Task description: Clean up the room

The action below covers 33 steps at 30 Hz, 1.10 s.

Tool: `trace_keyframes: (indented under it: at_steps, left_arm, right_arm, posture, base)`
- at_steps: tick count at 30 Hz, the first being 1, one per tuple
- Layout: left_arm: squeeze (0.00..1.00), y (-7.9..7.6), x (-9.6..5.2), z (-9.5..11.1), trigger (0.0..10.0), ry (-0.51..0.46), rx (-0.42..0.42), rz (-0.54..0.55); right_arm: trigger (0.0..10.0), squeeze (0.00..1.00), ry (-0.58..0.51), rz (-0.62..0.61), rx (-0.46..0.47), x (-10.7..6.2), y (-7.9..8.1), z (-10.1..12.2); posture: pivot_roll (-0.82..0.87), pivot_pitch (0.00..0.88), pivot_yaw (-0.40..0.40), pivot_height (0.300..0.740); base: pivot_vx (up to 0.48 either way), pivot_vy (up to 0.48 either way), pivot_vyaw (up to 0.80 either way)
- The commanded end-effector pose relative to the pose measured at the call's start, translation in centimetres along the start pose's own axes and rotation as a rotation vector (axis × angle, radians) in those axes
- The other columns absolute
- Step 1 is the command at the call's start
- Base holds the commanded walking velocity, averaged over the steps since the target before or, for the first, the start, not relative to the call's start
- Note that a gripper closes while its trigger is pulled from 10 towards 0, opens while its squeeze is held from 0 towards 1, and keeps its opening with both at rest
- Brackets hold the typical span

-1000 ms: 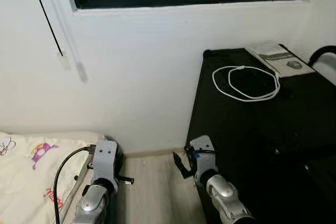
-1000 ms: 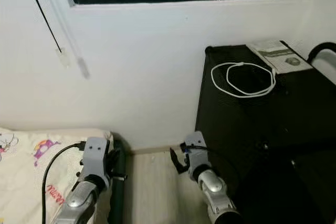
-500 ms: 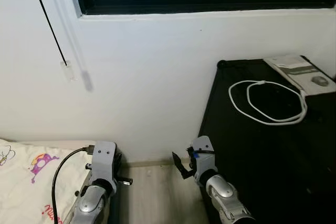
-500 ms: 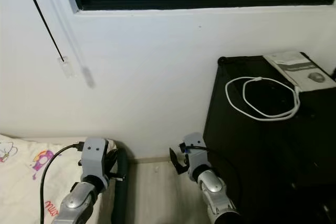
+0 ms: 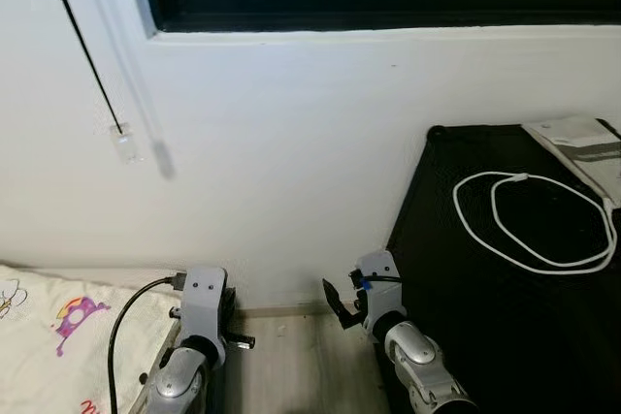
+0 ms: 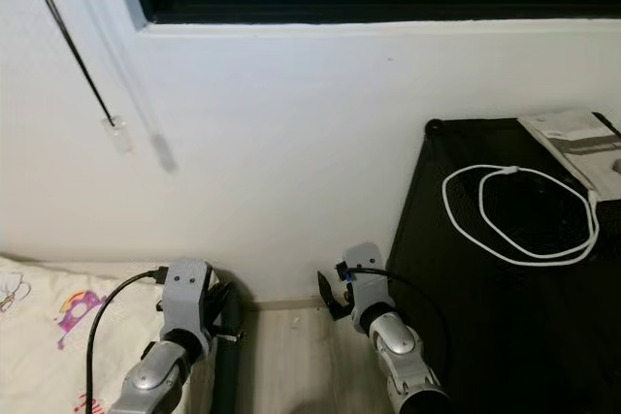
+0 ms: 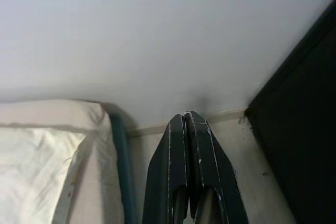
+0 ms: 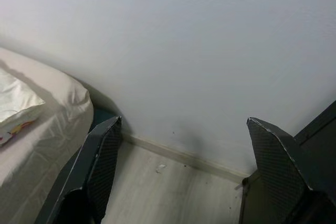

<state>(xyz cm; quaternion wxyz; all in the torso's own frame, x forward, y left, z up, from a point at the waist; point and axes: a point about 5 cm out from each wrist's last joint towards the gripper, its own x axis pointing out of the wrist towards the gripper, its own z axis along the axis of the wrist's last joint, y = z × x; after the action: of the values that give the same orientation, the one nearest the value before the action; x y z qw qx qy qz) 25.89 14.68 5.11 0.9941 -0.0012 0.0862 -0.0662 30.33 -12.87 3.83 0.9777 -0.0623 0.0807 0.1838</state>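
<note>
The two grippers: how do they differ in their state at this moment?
The left gripper has its two black fingers pressed together, while the right gripper holds its fingers wide apart. The left gripper hangs beside the bed; the right gripper hangs beside the black cabinet. Both are empty, low and pointed at the white wall.

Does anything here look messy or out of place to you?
A white cable lies in a loose coil on top of the black cabinet, beside a booklet at its back corner. Both look left out rather than put away. A small pale scrap lies on the floor by the skirting. Nothing looks spilled or broken.
</note>
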Motion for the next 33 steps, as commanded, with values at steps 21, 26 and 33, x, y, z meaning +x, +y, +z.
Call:
trace_keyframes:
  at_steps: [21, 26, 33]
  left_arm:
    - [0.0, 0.4, -0.1, -0.6, 10.0, 0.073, -0.027, 0.022]
    - [0.0, 0.7, -0.1, -0.6, 10.0, 0.081, -0.031, 0.034]
    - [0.0, 1.2, -0.2, -0.6, 10.0, 0.072, 0.004, 0.067]
  right_arm:
    - [10.0, 0.0, 0.037, -0.001, 0.013, -0.5, 0.3, -1.0]
    - [10.0, 0.0, 0.038, 0.002, 0.012, -0.5, 0.3, -1.0]
    - [10.0, 0.0, 0.039, 0.004, 0.011, -0.5, 0.4, -1.0]
  posture:
    - [-0.02, 0.12, -0.007, 0.74]
    - [-0.02, 0.116, -0.01, 0.74]
    - [-0.02, 0.117, -0.009, 0.74]
  base:
    - [0.0, -0.255, 0.0]
    - [0.0, 0.469, 0.0]
    - [0.0, 0.067, 0.0]
